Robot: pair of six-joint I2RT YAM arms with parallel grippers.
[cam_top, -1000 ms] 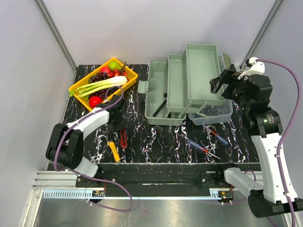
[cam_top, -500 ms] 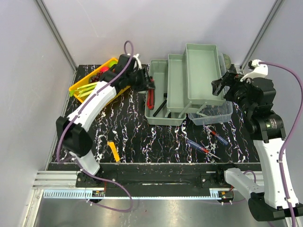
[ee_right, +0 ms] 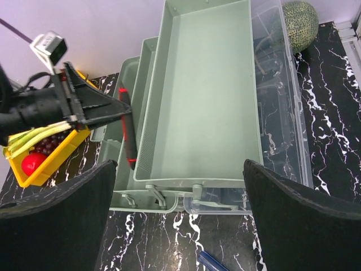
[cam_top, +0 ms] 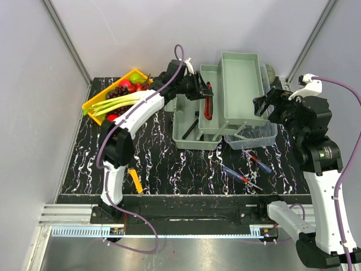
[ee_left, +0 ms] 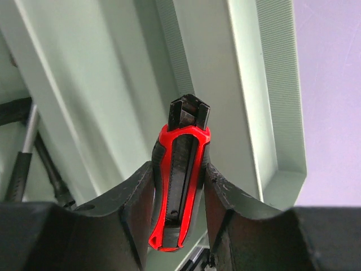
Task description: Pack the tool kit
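Left gripper (cam_top: 201, 91): you hold the red cutter (ee_left: 180, 169) clamped by its body, over the toolbox (cam_top: 179, 116) middle tray, likely for release
Right gripper (cam_top: 263, 103): jaws wide, empty, parked beside the top tray
Unpacked on table: screwdrivers (cam_top: 242, 177), yellow cutter (cam_top: 135, 180)

No readable text, no labels (none anywhere)
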